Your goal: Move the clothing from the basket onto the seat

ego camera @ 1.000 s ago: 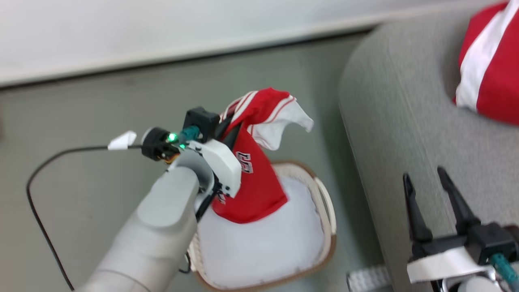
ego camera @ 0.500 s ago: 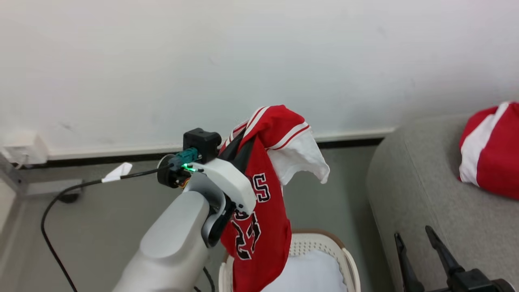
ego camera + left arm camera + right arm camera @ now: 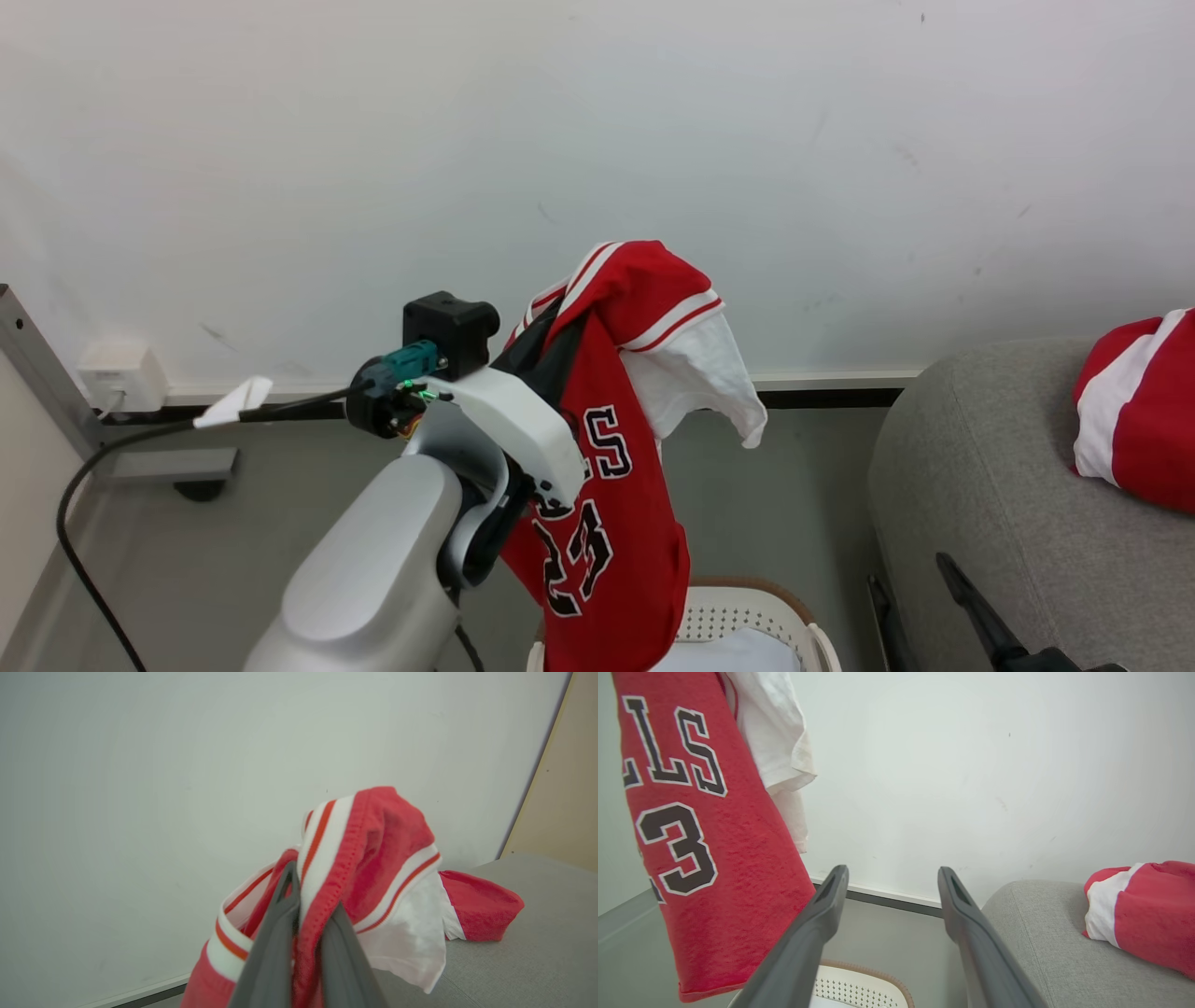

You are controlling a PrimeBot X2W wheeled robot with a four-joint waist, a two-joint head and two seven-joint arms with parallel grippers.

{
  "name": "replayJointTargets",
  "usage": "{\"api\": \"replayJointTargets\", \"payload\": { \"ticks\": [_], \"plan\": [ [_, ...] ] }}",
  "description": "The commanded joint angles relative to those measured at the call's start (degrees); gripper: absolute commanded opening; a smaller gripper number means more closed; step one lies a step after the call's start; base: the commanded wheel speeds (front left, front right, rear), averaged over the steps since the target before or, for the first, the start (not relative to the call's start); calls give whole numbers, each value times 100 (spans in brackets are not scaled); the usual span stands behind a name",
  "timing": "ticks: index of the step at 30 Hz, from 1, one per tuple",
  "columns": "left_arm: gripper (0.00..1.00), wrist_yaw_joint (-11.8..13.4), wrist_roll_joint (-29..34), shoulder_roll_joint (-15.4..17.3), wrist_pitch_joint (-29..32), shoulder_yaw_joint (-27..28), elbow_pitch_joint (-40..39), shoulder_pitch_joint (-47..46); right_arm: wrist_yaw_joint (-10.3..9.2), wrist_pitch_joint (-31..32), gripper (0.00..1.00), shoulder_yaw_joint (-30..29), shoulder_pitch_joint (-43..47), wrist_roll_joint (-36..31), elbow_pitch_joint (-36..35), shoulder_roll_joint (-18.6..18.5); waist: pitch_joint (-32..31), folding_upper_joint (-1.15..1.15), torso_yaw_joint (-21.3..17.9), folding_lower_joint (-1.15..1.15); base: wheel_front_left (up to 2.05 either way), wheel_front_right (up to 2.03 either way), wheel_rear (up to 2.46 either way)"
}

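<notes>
While the red white-trimmed sports jersey with black numerals [image 3: 607, 523] is held high above the white perforated plastic basket [image 3: 747, 621], it is pinched by a striped edge in the pressed-together left tool [image 3: 310, 891]. It could be shaken loose short of the light grey woven sofa [image 3: 980, 485] by a quick swing; the right tool [image 3: 893, 870] is held spread, empty.

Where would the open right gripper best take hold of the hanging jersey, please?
Probably the jersey by its lower hem, approached from the sofa side. It hangs down from the shut left gripper, so the hem is a free, thin edge nearest the right gripper, whose fingers stand open.
</notes>
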Motion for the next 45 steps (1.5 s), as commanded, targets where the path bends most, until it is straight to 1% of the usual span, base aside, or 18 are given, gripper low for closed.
{"api": "replayJointTargets", "payload": {
  "ticks": [1,6,10,15,19,24,25,28,31,34,41,45],
  "plan": [
    [0,50,-27,65,72,-2,-171,118,-13,-1,100,85,-62,-69,-46,-31,-5,0,-13,1,0,0,0],
    [0,126,-7,151,297,-84,-617,227,-13,-1,100,547,-282,70,-140,-276,3,0,-25,1,0,0,0],
    [0,155,-47,153,440,-149,-881,296,-13,0,100,1177,-610,358,-202,-594,26,0,-22,1,0,0,0],
    [0,118,-76,98,593,-302,-1094,371,-13,-1,100,2082,-1234,731,5,-996,40,0,3,1,0,0,0],
    [0,83,-80,38,681,-445,-1162,387,-13,0,100,2797,-1792,1019,252,-1151,40,0,15,1,0,0,0],
    [0,2,-77,-62,764,-655,-1200,358,-13,0,100,3566,-2510,1364,587,-1182,35,0,42,1,0,0,0],
    [0,2,-77,-62,764,-655,-1200,358,-13,0,100,3566,-2510,1364,587,-1182,35,0,42,1,0,0,0],
    [0,-39,-73,-135,811,-786,-1202,322,-13,-1,100,3967,-2872,1485,862,-1222,28,0,83,1,0,0,0],
    [0,-71,-96,-203,854,-901,-1195,298,-13,-1,100,4238,-3166,1570,1115,-1252,21,0,137,1,0,0,0],
    [0,-103,-150,-244,891,-989,-1190,295,-13,-1,100,4410,-3354,1673,1321,-1319,8,0,195,1,0,0,0],
    [0,-131,-216,-230,968,-1078,-1165,315,-13,0,100,4594,-3516,1985,1479,-1538,-1,0,262,1,0,0,0],
    [0,-154,-239,-217,1022,-1119,-1218,291,-13,0,100,4894,-3590,2195,1574,-1643,12,0,271,1,0,0,0]
  ]
}}
